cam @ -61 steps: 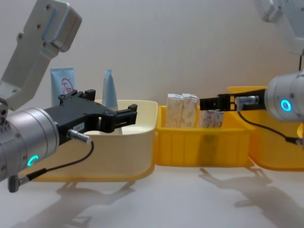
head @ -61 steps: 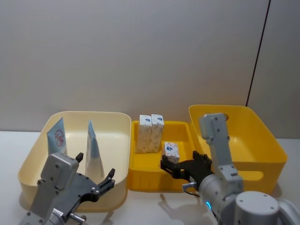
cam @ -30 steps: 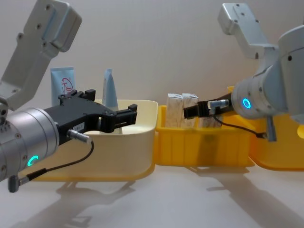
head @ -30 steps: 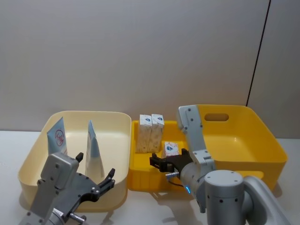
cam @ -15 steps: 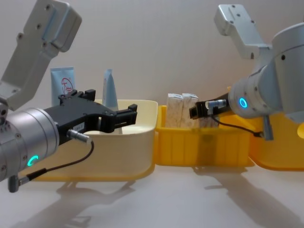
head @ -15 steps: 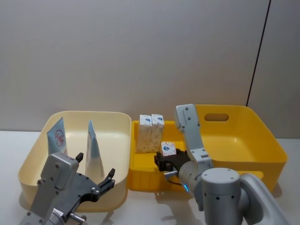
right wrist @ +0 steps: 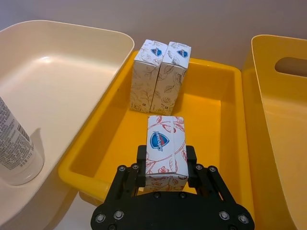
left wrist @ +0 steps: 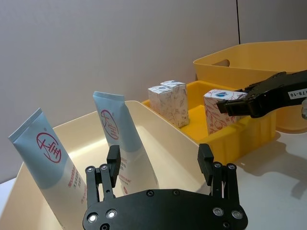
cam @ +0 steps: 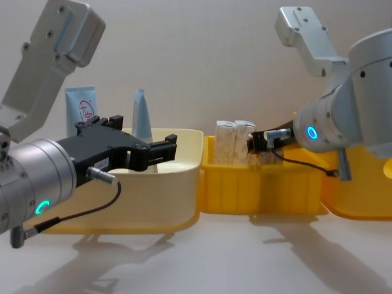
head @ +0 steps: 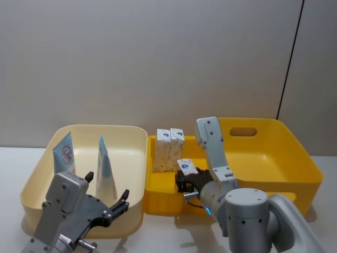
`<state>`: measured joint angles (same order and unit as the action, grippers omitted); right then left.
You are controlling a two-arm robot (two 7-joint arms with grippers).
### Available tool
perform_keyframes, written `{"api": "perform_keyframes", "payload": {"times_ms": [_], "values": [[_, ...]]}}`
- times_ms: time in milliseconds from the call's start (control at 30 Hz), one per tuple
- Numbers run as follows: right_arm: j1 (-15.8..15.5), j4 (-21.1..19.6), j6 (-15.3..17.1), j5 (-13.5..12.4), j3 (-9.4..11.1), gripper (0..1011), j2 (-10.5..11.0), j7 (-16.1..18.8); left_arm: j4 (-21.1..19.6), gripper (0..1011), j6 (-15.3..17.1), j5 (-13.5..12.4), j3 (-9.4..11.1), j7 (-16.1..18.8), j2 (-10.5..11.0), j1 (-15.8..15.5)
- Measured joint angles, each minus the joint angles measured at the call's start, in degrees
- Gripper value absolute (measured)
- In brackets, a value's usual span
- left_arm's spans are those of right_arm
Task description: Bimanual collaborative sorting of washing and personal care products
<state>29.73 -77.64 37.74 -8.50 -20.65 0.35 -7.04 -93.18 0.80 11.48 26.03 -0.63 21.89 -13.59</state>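
Note:
A red-printed carton [right wrist: 165, 143] sits between the fingers of my right gripper [right wrist: 166, 158], which is shut on it inside the small yellow tray [right wrist: 225, 120]. The head view shows the same carton [head: 187, 166] in that gripper [head: 187, 177], in front of two upright cartons [head: 169, 149]. Two pale blue tubes [head: 65, 153] [head: 105, 168] stand in the cream bin [head: 95, 127]. My left gripper [head: 108, 187] hangs open at the bin's near wall, short of the tubes [left wrist: 45, 153] [left wrist: 117, 139], holding nothing.
A large yellow bin [head: 295, 158] with a handle slot stands right of the small tray. The three containers sit side by side against a grey wall. White tabletop lies in front of them [cam: 245, 257].
My right gripper swung left into the small tray and shut on the red-printed carton, shifting it slightly left. The left arm has not moved.

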Motion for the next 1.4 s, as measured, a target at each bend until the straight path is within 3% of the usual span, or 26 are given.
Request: {"api": "perform_keyframes", "payload": {"times_ms": [300, 933, 1400], "values": [[-0.09, -0.67, -1.16, 0.35, -0.10, 444, 0.19, 0.19, 0.00, 1003, 0.00, 0.00, 0.00, 0.00, 0.00, 0.00], [-1.41, -7.11, -9.93, 2.51, 0.52, 445, 2.02, 0.72, 0.00, 1003, 0.00, 0.00, 0.00, 0.00, 0.00, 0.00], [-3.36, -12.59, -17.24, 4.61, 5.53, 445, 4.65, -2.50, 0.00, 1003, 0.00, 0.00, 0.00, 0.00, 0.00, 0.00]]}}
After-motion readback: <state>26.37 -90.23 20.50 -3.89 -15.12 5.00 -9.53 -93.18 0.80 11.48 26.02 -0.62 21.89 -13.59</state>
